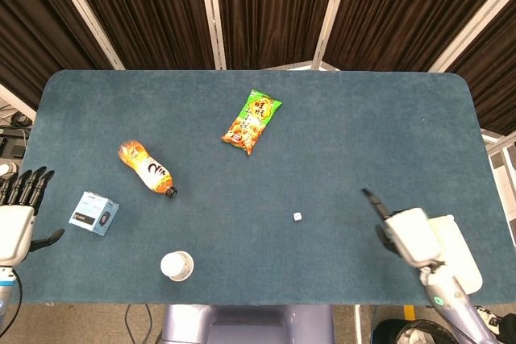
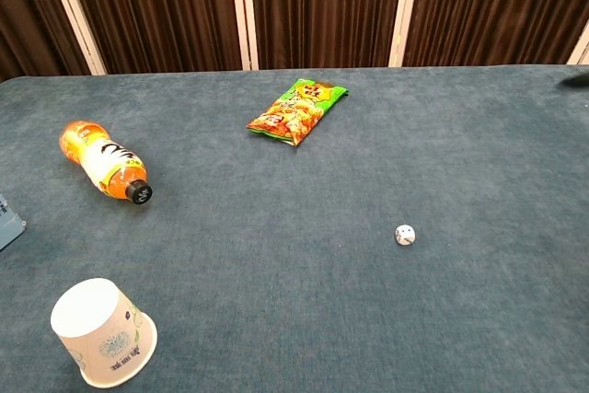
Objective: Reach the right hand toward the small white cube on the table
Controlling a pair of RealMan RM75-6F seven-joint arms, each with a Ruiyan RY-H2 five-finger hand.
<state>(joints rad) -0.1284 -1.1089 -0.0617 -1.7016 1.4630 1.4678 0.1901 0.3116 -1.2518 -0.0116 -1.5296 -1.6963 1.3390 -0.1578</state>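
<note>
The small white cube (image 1: pixel 297 217) lies on the blue table (image 1: pixel 363 134), right of centre near the front; in the chest view the cube (image 2: pixel 405 235) shows dark pips. My right hand (image 1: pixel 401 229) hovers over the table's front right part, turned edge-on, its dark fingers stretched toward the upper left. It holds nothing and stays well to the right of the cube. A dark tip (image 2: pixel 575 82) shows at the chest view's right edge. My left hand (image 1: pixel 16 217) rests off the table's left edge, fingers spread, holding nothing.
An orange bottle (image 1: pixel 147 169) lies on its side at the left, with a blue box (image 1: pixel 93 213) and an upturned paper cup (image 1: pixel 176 266) nearer the front. A green snack bag (image 1: pixel 251 121) lies toward the back. A white object (image 1: pixel 463 255) sits under my right wrist.
</note>
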